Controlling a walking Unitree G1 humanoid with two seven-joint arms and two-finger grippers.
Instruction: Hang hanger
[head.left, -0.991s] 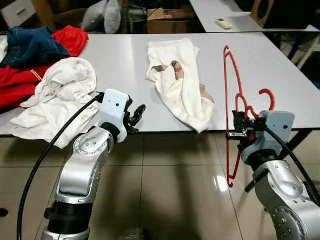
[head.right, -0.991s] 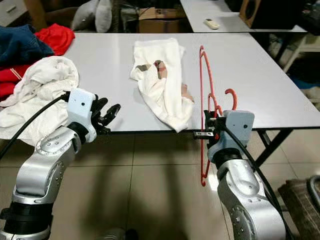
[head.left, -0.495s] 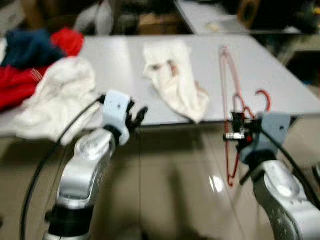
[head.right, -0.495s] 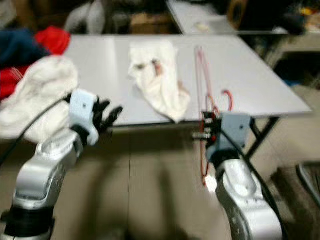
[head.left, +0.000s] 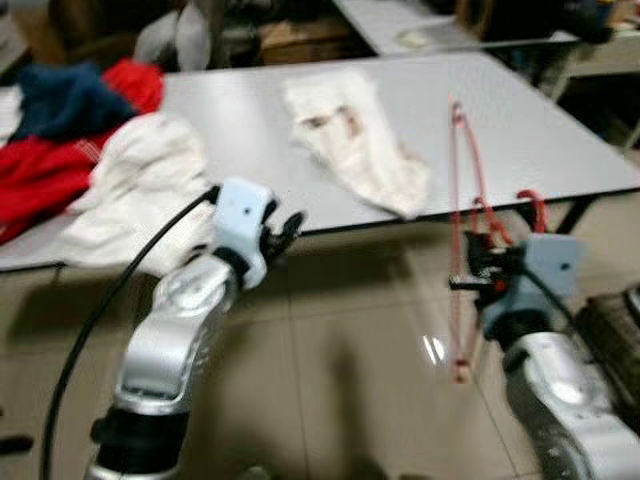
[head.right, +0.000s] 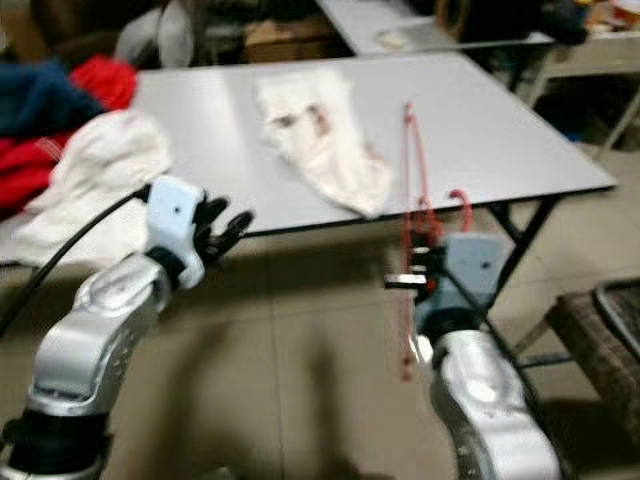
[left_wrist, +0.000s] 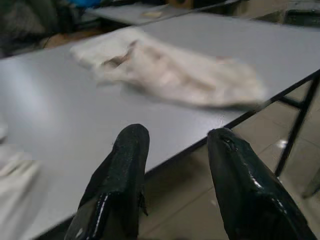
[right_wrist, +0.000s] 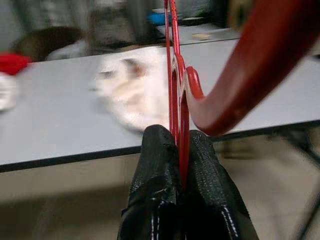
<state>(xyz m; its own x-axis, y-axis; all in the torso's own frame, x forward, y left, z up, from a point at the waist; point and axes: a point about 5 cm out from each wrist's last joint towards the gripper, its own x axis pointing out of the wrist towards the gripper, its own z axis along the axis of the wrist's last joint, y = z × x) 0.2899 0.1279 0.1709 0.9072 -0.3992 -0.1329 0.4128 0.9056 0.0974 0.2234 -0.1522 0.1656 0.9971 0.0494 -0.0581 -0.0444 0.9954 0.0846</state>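
A thin red hanger (head.left: 456, 205) stands upright at the table's near right edge, hook (head.left: 533, 203) toward me. My right gripper (head.left: 479, 268) is shut on its neck; in the right wrist view both fingers (right_wrist: 159, 165) pinch the red hanger (right_wrist: 173, 75) below its hook (right_wrist: 252, 65). My left gripper (head.left: 284, 228) hovers open just in front of the table edge, holding nothing. The left wrist view shows its two fingers (left_wrist: 127, 165) spread apart, facing a crumpled white garment (left_wrist: 170, 72) on the grey table (left_wrist: 45, 105).
A heap of white (head.left: 140, 180), red (head.left: 40, 170) and blue (head.left: 60, 100) clothes covers the table's left end. The white garment (head.left: 355, 140) lies mid-table. A table leg (head.right: 520, 250) and a dark chair (head.right: 610, 330) stand at right. Tiled floor (head.left: 340, 380) lies below.
The whole picture has shifted and stays blurred, so the camera has moved. The right gripper keeps its hold on the hanger, and the left remains open.
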